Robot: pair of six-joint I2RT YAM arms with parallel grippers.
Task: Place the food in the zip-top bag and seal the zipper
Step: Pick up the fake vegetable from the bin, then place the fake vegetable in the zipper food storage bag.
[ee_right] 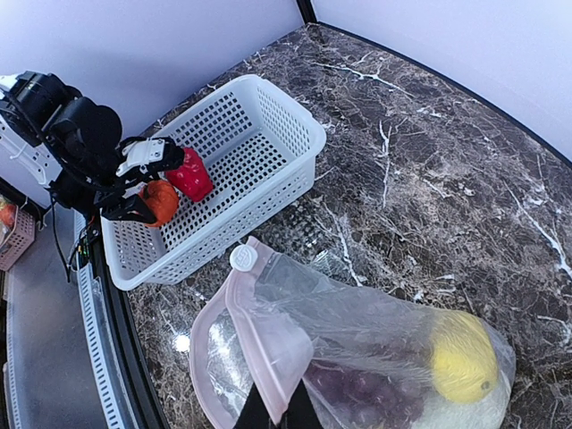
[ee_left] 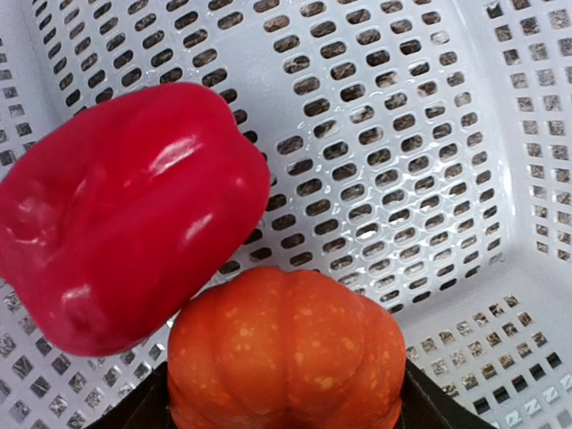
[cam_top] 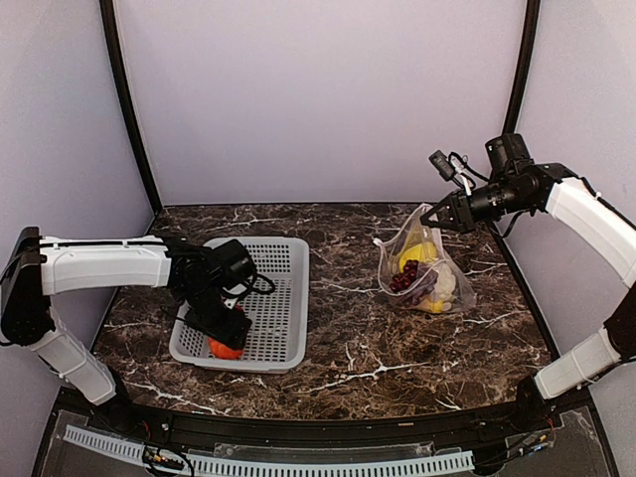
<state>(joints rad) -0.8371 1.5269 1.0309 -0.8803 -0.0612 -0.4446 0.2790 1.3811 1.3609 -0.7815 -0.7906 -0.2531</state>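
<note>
clenching the left tool (cam_top: pixel 228 336) on the orange tomato-like fruit (ee_left: pixel 286 353) inside the white basket (cam_top: pixel 288 298), with the red pepper (ee_left: pixel 125 214) touching its upper side. pinching the pinkish zipper (ee_right: pixel 255 308) edge of the zip-top bag (cam_top: pixel 422 268) in the right tool (cam_top: pixel 434 217), holding the mouth up off the surface (cam_top: pixel 397 348), with yellow pieces (ee_right: pixel 463 357) and grapes (cam_top: pixel 405 276) already inside. probable risks: nudging or dragging the pepper on the lift, given the contact; losing the round, glossy fruit from a shallow grip; missing the slack, half-collapsed mouth at the drop.
</note>
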